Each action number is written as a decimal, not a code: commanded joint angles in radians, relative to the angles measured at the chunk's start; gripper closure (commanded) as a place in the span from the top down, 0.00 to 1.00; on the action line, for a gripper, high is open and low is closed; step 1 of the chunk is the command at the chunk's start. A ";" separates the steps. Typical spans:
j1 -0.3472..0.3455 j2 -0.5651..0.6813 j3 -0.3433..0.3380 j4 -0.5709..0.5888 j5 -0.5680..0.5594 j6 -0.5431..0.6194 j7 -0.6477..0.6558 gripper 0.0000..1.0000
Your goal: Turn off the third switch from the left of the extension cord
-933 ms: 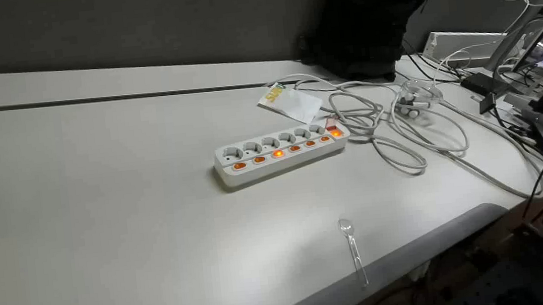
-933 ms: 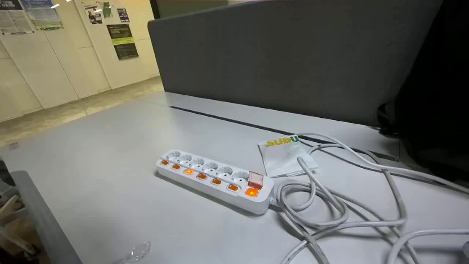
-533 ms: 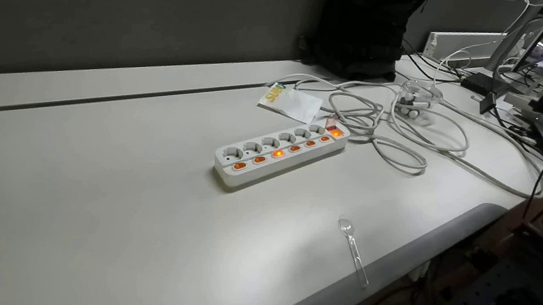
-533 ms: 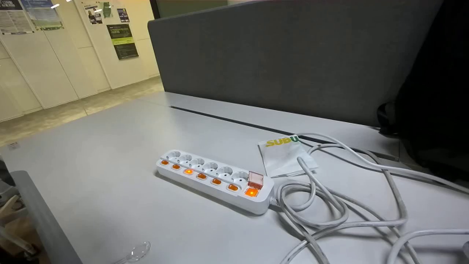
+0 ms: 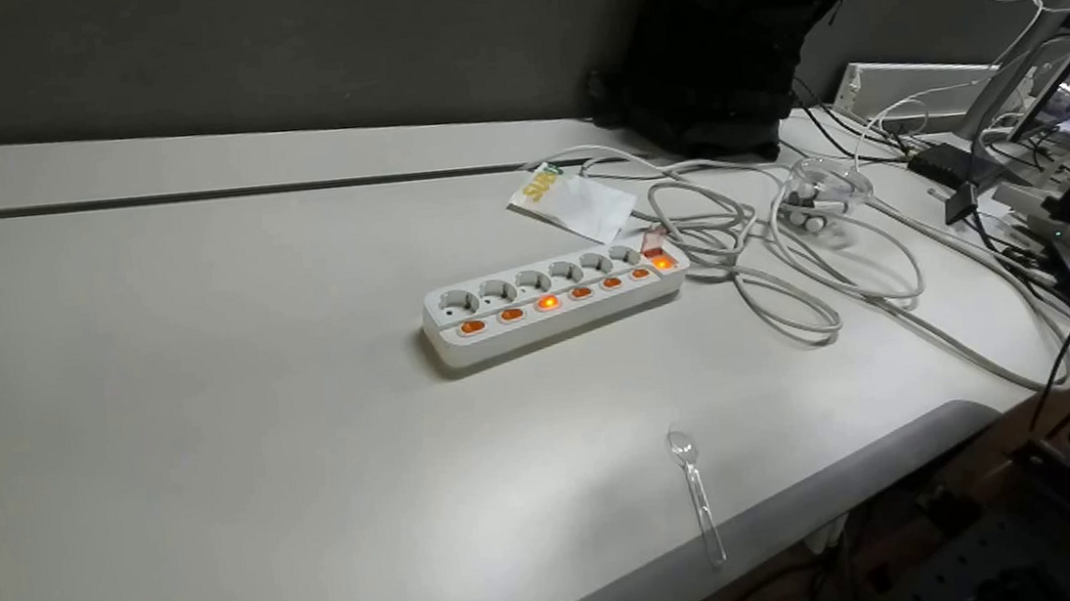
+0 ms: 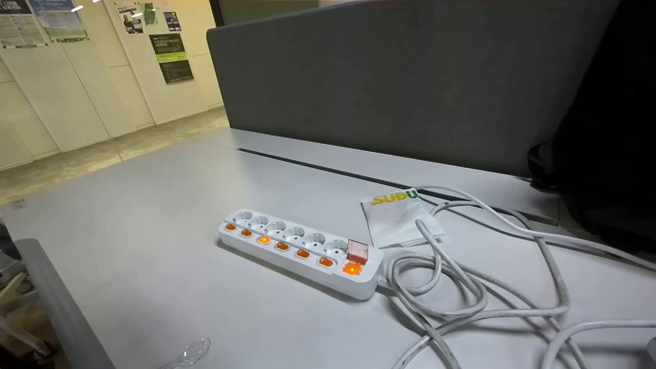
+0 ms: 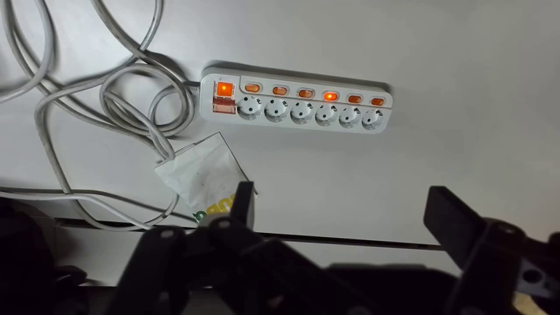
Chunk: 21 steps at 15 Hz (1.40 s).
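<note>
Wrist view: wide-spread hand (image 7: 339, 199), holding nothing. Probably light, stiff, slide-prone six-socket power strip (image 7: 292, 98); instead of gripping, press lit oval rocker switch (image 7: 330, 96).

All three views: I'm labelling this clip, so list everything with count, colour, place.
Desk: 1, white, in all views
Strip: 1, white, on desk
Small switches: 6, orange, on strip, third from left lit in both exterior views
Main switch: 1, lit orange, strip's cord end
Cover: 1, reddish, raised by main switch
Sockets: 6, white, beside small switches
Cables: several, mostly grey, tangled by strip
Paper: 1, printed white, by cables
Spoon: 1, clear, by desk's edge
Container: 1, clear, among cables
Bag: 1, black, back of desk
Partition: at least 1, grey, behind desk
Devices: several, mixed colours, far right in an exterior view
Posters: several, mixed colours, far wall
End effector: 1, black, jaws apart, bottom of wrist view
</note>
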 commanded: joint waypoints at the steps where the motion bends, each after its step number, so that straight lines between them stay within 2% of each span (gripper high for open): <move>1: -0.045 0.012 0.048 -0.002 0.009 0.024 0.001 1.00; 8: -0.059 0.109 0.168 -0.038 -0.064 0.216 0.090 1.00; 13: -0.045 0.224 0.249 -0.038 -0.124 0.245 0.175 1.00; 18: -0.040 0.338 0.312 -0.042 -0.153 0.261 0.316 1.00; 19: -0.039 0.358 0.321 -0.045 -0.162 0.276 0.349 0.75; 20: -0.037 0.376 0.329 -0.053 -0.177 0.315 0.390 0.74; 21: -0.034 0.394 0.335 -0.058 -0.196 0.352 0.436 0.67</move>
